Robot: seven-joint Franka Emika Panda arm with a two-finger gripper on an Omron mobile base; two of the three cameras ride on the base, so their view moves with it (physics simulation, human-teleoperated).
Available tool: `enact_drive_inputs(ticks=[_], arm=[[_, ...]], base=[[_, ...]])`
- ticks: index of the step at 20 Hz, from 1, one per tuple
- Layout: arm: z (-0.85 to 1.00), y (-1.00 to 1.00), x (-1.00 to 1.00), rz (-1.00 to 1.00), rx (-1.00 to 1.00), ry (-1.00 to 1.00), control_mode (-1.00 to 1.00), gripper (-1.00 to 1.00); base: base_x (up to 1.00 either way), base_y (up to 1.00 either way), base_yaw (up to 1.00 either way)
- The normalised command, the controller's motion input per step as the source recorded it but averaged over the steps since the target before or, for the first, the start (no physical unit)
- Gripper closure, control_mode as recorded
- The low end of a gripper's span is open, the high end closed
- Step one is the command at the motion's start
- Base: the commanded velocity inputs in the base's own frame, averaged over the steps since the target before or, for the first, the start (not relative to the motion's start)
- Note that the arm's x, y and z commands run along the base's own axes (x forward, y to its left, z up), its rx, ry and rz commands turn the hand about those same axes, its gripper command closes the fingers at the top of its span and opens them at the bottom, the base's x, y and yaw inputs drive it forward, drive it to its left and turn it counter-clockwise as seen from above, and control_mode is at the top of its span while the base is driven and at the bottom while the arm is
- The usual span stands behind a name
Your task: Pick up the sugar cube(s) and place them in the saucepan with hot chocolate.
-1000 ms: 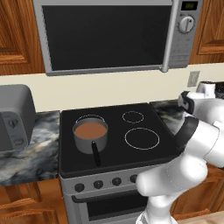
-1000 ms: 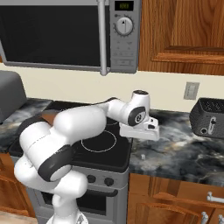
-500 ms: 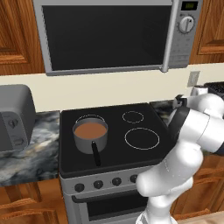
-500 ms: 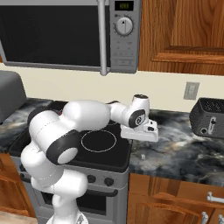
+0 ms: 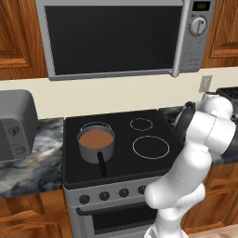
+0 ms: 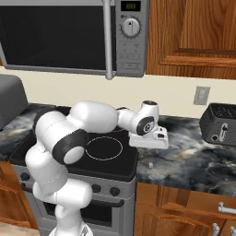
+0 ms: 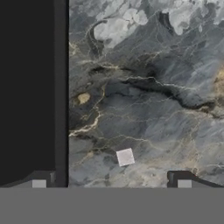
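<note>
Open marble counter (image 7: 144, 96) beneath gripper (image 7: 111, 183), bare around sugar cube (image 7: 125, 157) (lying between the spread fingertips). Black stove edge (image 7: 30, 87) close on one side, flush, no barrier. Toaster (image 6: 220, 123) well off to the far side. Microwave (image 6: 69, 34) overhead, well clear above.

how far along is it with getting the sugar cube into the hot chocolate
Done: nothing yet. The saucepan sits on the stove's left burner with brown liquid, no cube visible in it.

In hand: the gripper is open and empty, hovering over the marbled counter right of the stove, with the sugar cube lying just ahead between its fingertips.

Left: lower, close on the cube, carry it across the stove, drop it in the saucepan.
</note>
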Motion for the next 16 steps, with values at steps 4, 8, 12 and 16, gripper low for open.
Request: enact_drive_inputs(ticks=[4, 8, 12, 16], arm=[[0.0, -0.15, 0.02, 0.01, 0.0, 0.0, -1.0, -1.0], [-0.03, -0.05, 0.0, 0.0, 0.0, 0.0, -1.0, -1.0], [-0.19, 0.0, 0.0, 0.0, 0.0, 0.0, -1.0, -1.0], [-0.25, 0.0, 0.0, 0.0, 0.0, 0.0, -1.0, -1.0]], base=[[0.0, 0.0, 0.0], [0.0, 0.0, 0.0], [0.0, 0.0, 0.0], [0.0, 0.0, 0.0]])
